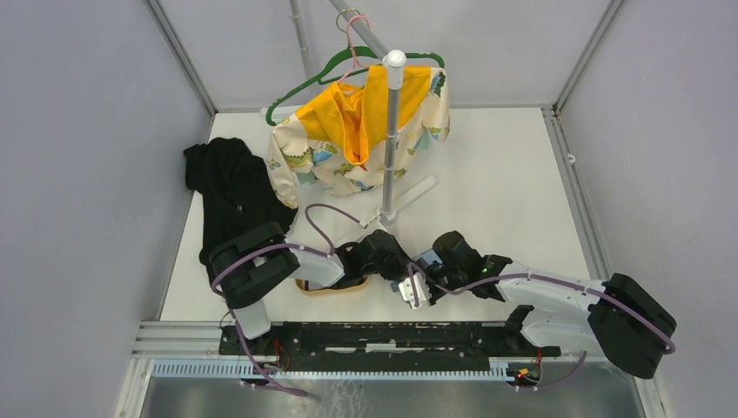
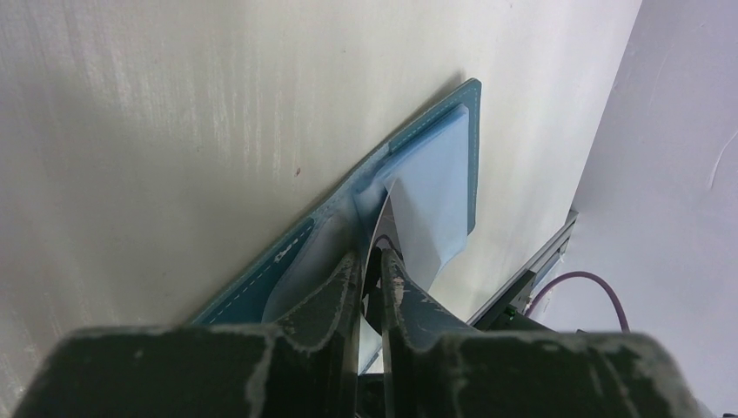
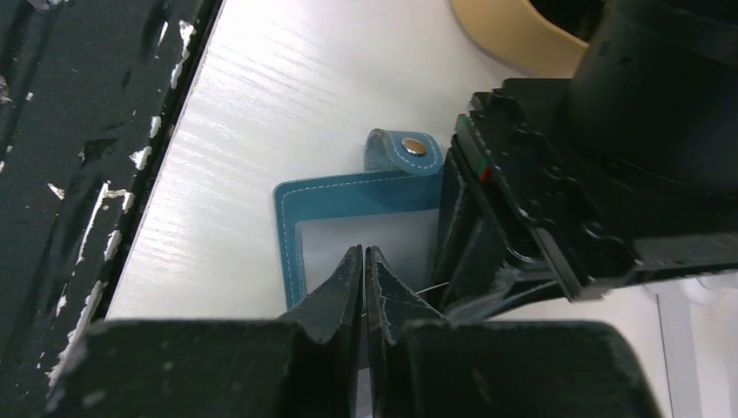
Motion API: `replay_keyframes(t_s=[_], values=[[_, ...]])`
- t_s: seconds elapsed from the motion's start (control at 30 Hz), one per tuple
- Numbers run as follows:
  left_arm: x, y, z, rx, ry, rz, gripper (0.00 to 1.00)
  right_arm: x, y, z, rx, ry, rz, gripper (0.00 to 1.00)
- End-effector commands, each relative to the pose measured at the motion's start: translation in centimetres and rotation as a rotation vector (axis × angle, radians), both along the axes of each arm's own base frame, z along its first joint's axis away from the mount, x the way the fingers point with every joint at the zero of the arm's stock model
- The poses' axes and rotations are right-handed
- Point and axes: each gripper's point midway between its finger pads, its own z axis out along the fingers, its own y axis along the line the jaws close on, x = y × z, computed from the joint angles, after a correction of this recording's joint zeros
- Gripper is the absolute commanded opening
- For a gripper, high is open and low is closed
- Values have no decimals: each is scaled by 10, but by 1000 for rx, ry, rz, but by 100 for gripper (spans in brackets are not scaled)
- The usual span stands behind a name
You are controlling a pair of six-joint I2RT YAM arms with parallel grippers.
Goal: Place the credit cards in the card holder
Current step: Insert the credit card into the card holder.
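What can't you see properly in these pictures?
- Small flat teal-blue card holder: top view, the black arms cover nearly all of it.
- Thin pale card: left wrist view, left fingers hide its lower end.
- Tan oval wooden tray: right wrist view, cut off by the top edge.

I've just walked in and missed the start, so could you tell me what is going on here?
Both arms are working over the open teal card holder lying on the white table. The left gripper pinches a thin credit card edge-on and has its tip in the holder's pale blue inside. The right gripper is shut on the card's edge, over the holder. The card is not fully in yet.
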Motion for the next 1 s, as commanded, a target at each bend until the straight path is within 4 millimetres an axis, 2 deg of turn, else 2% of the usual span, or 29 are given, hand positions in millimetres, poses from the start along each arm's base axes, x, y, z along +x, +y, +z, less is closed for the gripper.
replay_keyframes(t_s=[0.0, 0.27, 0.43, 0.73, 0.97], values=[[-2, 2, -12, 59, -18, -50, 19, 16, 8, 3, -35, -67, -67, 8], [-3, 0, -14, 56, -14, -58, 20, 27, -1, -2, -107, -126, -104, 8], [-3, 0, -15, 55, -10, -64, 28, 32, -6, -3, -141, -149, -120, 8], [-1, 2, -14, 52, -9, -61, 30, 35, -10, -4, -182, -145, -139, 9], [2, 7, -13, 64, -18, -55, 31, 46, -17, -4, -230, -166, -198, 9]])
